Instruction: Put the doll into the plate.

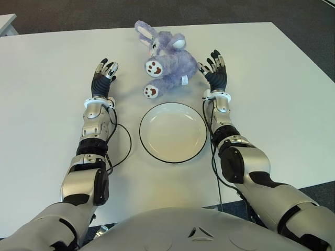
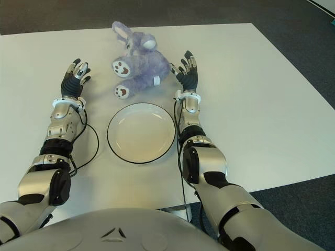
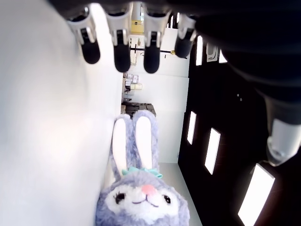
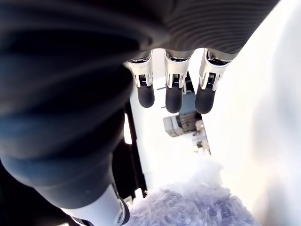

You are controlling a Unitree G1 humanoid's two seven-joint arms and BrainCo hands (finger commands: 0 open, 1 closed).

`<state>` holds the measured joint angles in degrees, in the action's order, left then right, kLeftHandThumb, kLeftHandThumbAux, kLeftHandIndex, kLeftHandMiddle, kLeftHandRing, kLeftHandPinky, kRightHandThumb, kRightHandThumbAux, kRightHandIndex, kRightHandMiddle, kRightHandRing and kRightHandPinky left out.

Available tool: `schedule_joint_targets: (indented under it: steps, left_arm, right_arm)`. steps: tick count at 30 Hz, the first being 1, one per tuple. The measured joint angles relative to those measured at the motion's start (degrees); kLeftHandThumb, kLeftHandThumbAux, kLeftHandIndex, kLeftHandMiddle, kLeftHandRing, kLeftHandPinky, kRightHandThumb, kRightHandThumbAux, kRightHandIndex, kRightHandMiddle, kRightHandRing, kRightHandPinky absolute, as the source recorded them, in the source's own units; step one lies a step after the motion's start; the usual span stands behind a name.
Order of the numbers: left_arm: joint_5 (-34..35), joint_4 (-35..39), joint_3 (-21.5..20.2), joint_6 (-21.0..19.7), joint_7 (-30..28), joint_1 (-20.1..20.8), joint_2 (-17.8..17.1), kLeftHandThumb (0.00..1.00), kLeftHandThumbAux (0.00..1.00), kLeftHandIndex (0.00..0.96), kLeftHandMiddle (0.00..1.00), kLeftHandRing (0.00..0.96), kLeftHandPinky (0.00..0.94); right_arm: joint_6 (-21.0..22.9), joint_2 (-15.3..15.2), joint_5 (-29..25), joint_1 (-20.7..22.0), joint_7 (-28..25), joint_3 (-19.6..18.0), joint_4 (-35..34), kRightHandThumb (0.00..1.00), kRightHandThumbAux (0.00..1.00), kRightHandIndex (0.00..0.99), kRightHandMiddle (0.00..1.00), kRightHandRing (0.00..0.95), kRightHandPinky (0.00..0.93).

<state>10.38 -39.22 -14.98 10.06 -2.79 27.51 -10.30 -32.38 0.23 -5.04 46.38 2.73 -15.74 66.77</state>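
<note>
I see the plush rabbit doll [image 1: 166,64] lying on the white counter [image 1: 272,99] just beyond the empty plate [image 1: 172,132]. My right robot hand [image 1: 215,70] shows just beside the doll, fingers spread, holding nothing; my left robot hand [image 1: 102,76] shows farther off, also released. It looks soft and light; I'd squeeze its plump body.

No readable text, labels or numbers anywhere.

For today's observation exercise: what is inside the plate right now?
Nothing: the plate shows a bare white inside. The doll lies on the table beyond it. The tabletop under the plate is covered.
</note>
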Motion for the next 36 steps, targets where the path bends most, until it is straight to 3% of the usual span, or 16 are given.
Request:
schedule_joint_targets:
  steps: [20, 36]
  left_arm:
    - [0.1, 0.0, -0.1, -0.1, 0.0, 0.0, -0.1, 0.000, 0.538, 0.005, 0.153, 0.138, 0.077]
    - [-0.2, -0.1, 0.1, -0.3, 0.0, 0.0, -0.1, 0.000, 0.523, 0.000, 0.150, 0.136, 0.073]
  right_arm:
    - [0.0, 0.0, 0.0, 0.0, -0.1, -0.6, 0.0, 0.315, 0.898, 0.087, 0.076, 0.080, 0.120]
    - [0.0, -0.3, 0.2, 0.0, -0.2, 0.1, 0.0, 0.226, 0.888, 0.075, 0.073, 0.065, 0.075]
